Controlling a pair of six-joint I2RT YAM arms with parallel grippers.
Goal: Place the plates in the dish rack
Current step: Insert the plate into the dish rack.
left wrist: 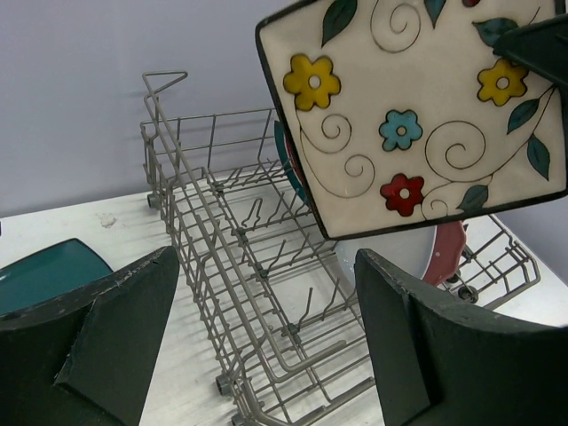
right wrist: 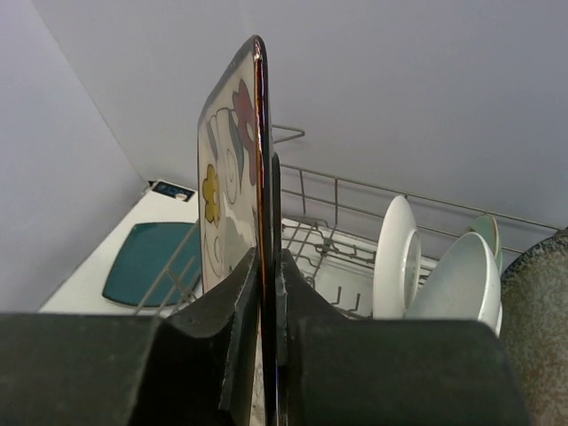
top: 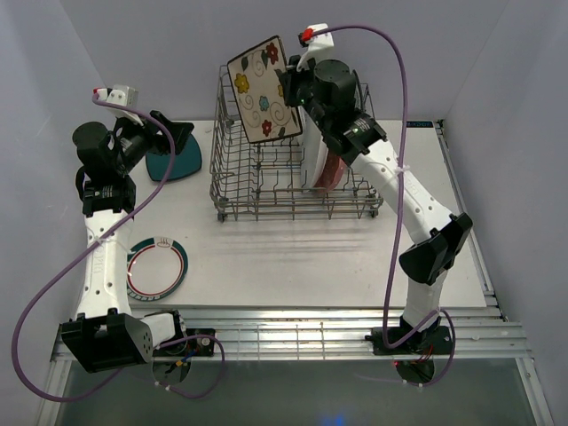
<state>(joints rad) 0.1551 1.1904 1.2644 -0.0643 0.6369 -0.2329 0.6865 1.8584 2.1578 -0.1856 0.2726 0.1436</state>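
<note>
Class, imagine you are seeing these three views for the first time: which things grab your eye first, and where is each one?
The floral square plate stands out first, pinched on edge in the right gripper above the grey wire dish rack. White plates stand in the rack's right end. A teal square plate lies on the table left of the rack, near the open left gripper.

White table (top: 293, 257), pale lilac walls (top: 151, 44)

The right tool (top: 289, 85) holds the floral square plate (top: 259, 90) above the dish rack (top: 229, 182).
</note>
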